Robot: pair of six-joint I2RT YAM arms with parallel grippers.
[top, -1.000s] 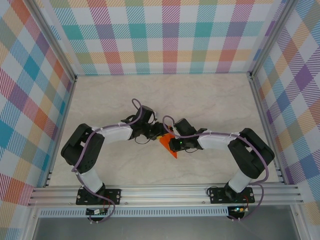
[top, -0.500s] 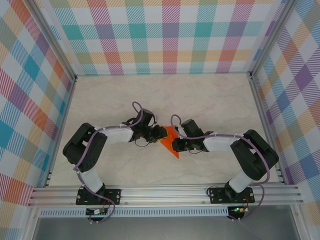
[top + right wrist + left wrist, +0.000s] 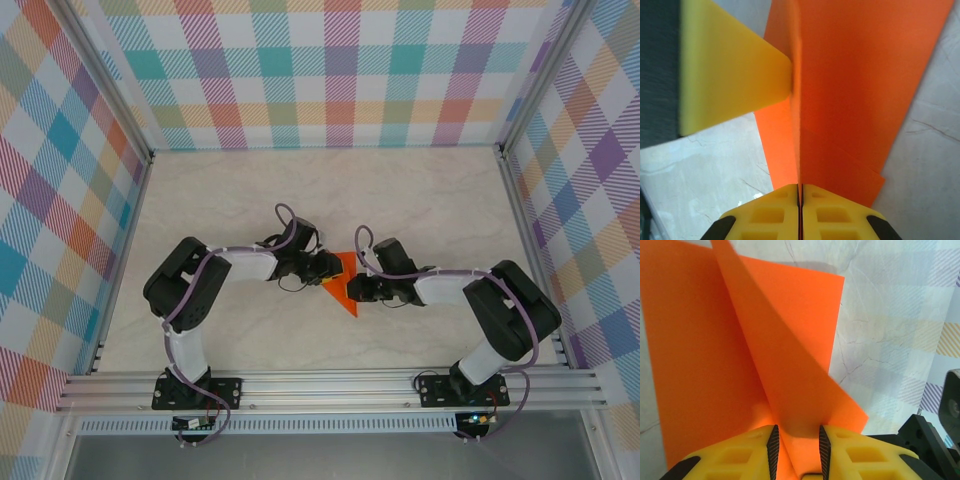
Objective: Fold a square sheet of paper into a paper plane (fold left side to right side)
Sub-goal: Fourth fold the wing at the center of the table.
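Lying just below the centre of the overhead frame, one thin bright orange sheet of paper [image 3: 345, 287], creased into a pointed shape with its tip toward the bottom of the frame, rests on the pale marble-patterned table [image 3: 430, 200]. Three pastel checked walls [image 3: 340, 70] enclose the table. Two arms reach in from the left and right, and two grippers meet at the sheet: the left gripper [image 3: 328, 267] at its upper left edge, the right gripper [image 3: 360, 290] at its right edge.

In the left wrist view the sheet of paper [image 3: 705, 365] covers the left and centre. One flap stands up from the flat layer and runs down into the gap between the left gripper's [image 3: 796, 445] two yellow fingers [image 3: 740, 460]. The jaws stand partly apart around that flap; whether they pinch it cannot be told.

In the right wrist view, at bottom centre, the right gripper [image 3: 799, 195] has its two yellow fingers pressed together on an upright ridge of the sheet [image 3: 860, 85], clamping it. One yellow finger [image 3: 735, 75] of the left gripper enters from the upper left, its tip touching that ridge.
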